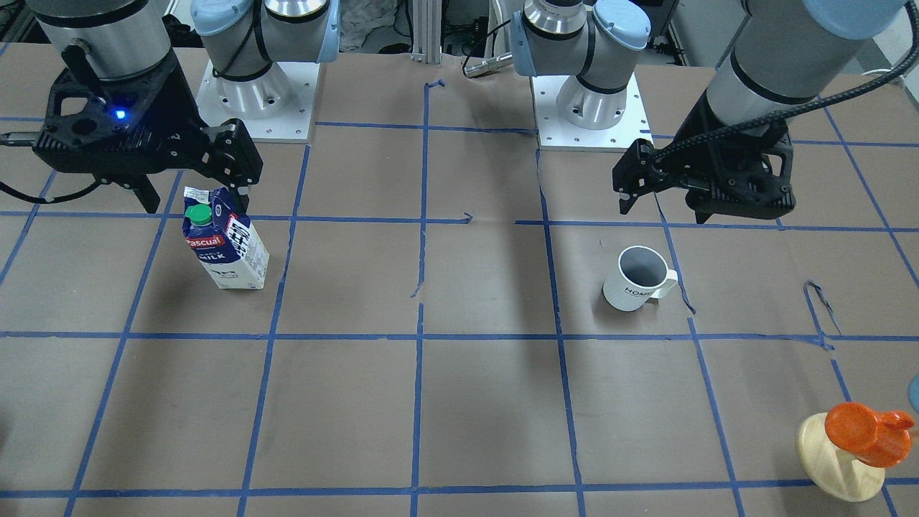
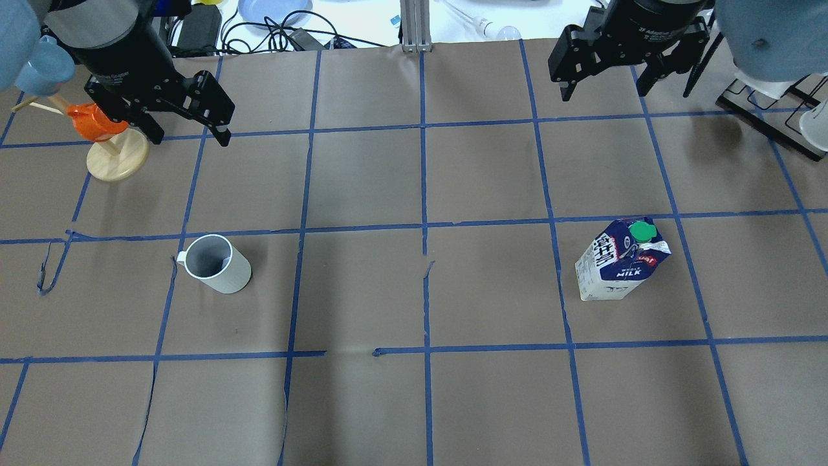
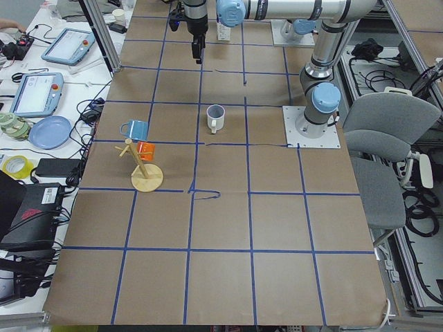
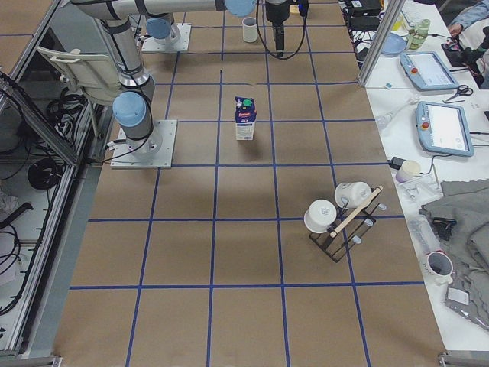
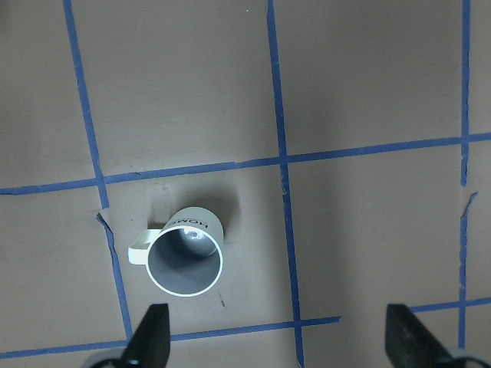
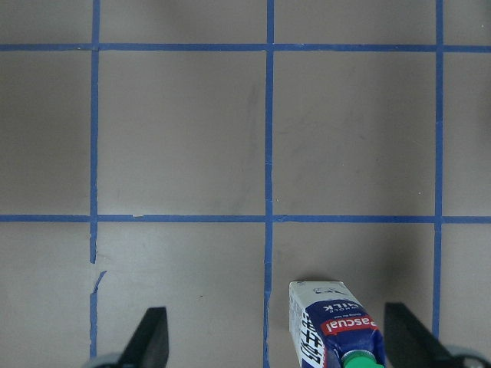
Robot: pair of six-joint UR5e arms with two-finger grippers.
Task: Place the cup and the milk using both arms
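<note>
The cup (image 1: pixel 635 283) stands upright on the brown table, a white mug with a grey inside; it also shows in the overhead view (image 2: pixel 217 265) and in the left wrist view (image 5: pixel 186 257). My left gripper (image 2: pixel 191 137) hangs open and empty above and beyond it (image 1: pixel 664 208) (image 5: pixel 280 341). The milk (image 1: pixel 228 248) stands upright, a blue-white carton with a green cap, also seen from overhead (image 2: pixel 618 265) and by the right wrist (image 6: pixel 334 326). My right gripper (image 2: pixel 624 90) is open and empty high above the table, off the carton (image 1: pixel 197 183) (image 6: pixel 280 341).
A wooden mug tree (image 2: pixel 110 152) with an orange cup (image 1: pixel 854 431) stands on my left side. A black rack with white cups (image 4: pixel 344 218) stands at the table's far right. The arm base plates (image 1: pixel 258 100) sit at my edge.
</note>
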